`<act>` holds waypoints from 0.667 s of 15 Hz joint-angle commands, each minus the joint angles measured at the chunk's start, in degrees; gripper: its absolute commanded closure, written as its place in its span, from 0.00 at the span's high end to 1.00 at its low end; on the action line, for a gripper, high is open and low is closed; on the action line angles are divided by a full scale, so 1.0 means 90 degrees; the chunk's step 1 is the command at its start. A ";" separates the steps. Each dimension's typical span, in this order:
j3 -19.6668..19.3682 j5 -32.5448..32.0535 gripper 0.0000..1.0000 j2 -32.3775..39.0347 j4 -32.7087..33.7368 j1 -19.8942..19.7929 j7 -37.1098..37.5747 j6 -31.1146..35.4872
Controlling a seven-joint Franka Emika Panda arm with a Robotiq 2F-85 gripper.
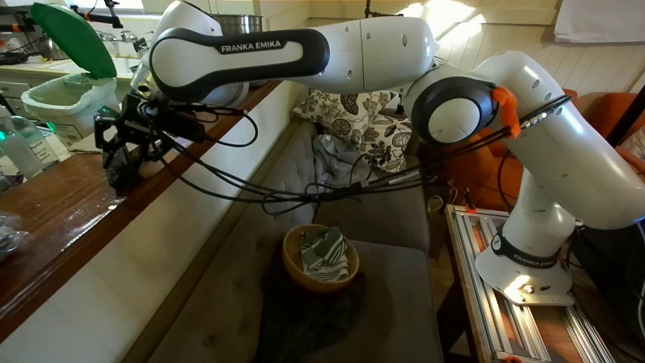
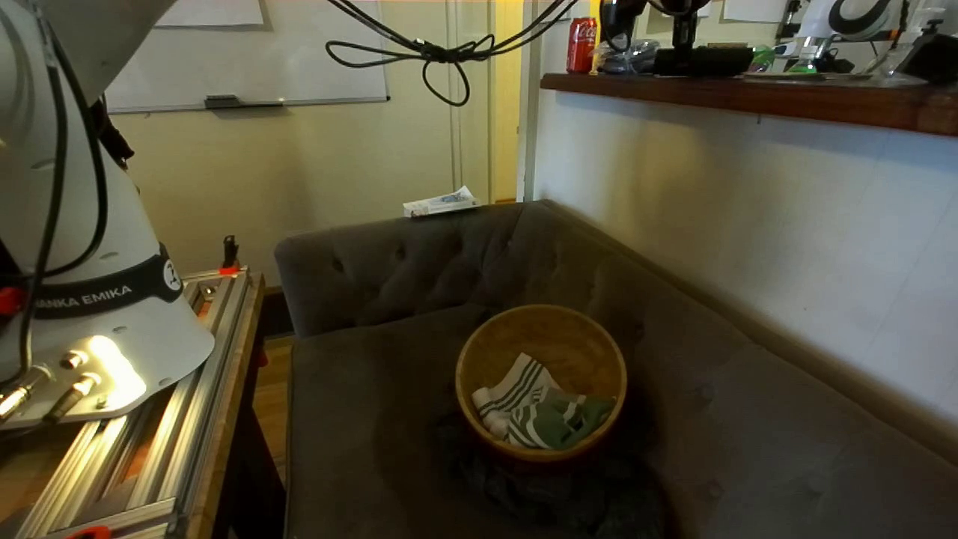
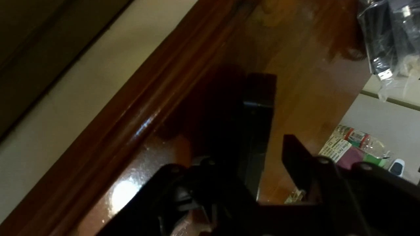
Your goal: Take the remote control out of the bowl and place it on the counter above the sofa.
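Note:
The remote control [image 3: 259, 127], a dark oblong bar, lies on the glossy reddish-brown counter [image 3: 305, 88] in the wrist view. A dark block [image 1: 122, 174] below my gripper [image 1: 128, 151] in an exterior view appears to be the same bar. In the wrist view my gripper [image 3: 265, 157] is open around its near part. The right finger stands apart from the bar; the left finger merges with it in shadow, so touch cannot be told. The round brown bowl [image 1: 293, 267] sits on the grey-brown sofa [image 1: 398, 287] and holds a green-and-white striped cloth [image 1: 325, 252]; it also shows in an exterior view [image 2: 539, 322].
Bagged cables [image 3: 382, 36] lie near the counter's edge in the wrist view. Bottles [image 1: 25, 146] and a white-and-green bin [image 1: 70, 101] stand beyond the counter. A red can [image 2: 581, 45] stands at its end. Loose cables [image 1: 322, 194] hang from the arm over the sofa.

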 commanded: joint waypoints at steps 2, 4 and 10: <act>-0.0400 -0.0890 0.88 0.0257 0.0800 0.0204 -0.0326 -0.0105; -0.0575 -0.1210 0.99 0.0202 0.0952 0.0258 -0.0630 -0.0172; -0.0686 -0.1667 1.00 -0.0305 0.1009 0.0039 -0.2455 -0.0521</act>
